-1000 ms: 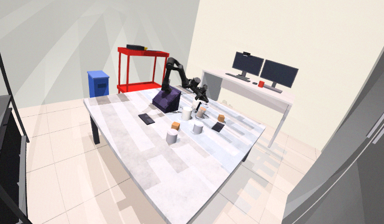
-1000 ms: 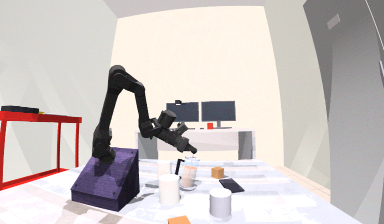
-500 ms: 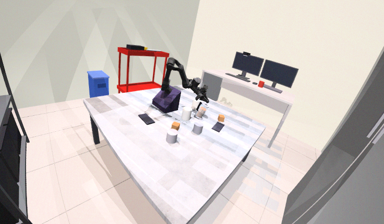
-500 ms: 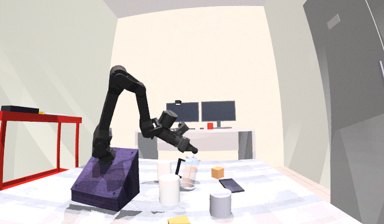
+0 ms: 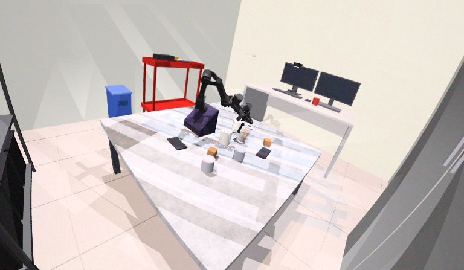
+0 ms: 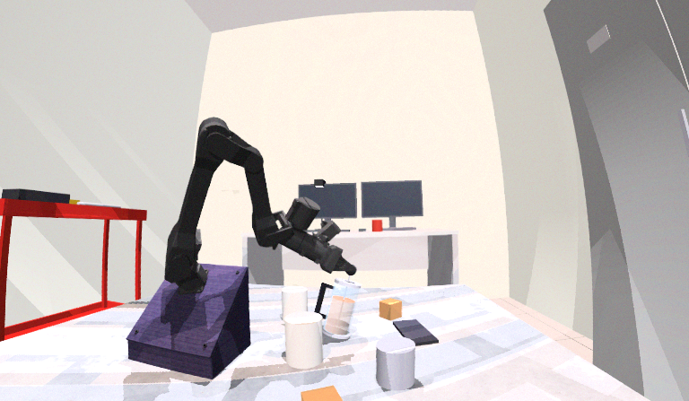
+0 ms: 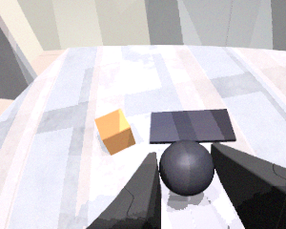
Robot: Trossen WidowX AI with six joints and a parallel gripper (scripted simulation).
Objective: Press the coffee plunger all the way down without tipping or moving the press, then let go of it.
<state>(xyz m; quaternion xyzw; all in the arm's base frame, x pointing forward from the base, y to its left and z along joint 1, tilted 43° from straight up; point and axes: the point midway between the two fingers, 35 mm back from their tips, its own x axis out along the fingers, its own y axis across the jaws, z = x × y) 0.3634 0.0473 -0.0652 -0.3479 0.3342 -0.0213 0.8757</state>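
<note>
The wrist view shows what the other two cannot: the gripper (image 7: 187, 175) is pinching the dark round plunger knob (image 7: 187, 167) between its two black fingers, with the pale lid just under it. Beyond the knob lie an orange cube (image 7: 115, 132) and a dark flat slab (image 7: 192, 126) on the bench (image 7: 67, 90).

The exterior view shows the coffee press (image 6: 339, 309) as a whole (the wrist view shows only its top): it is tilted on the bench, its top leaning to the right, near the middle, black handle toward the arm, and the glass holds a pale brown liquid. Beside it stand two white cylinders (image 6: 303, 338) and a grey cylinder (image 6: 395, 362); I cannot tell what they contain.
</note>
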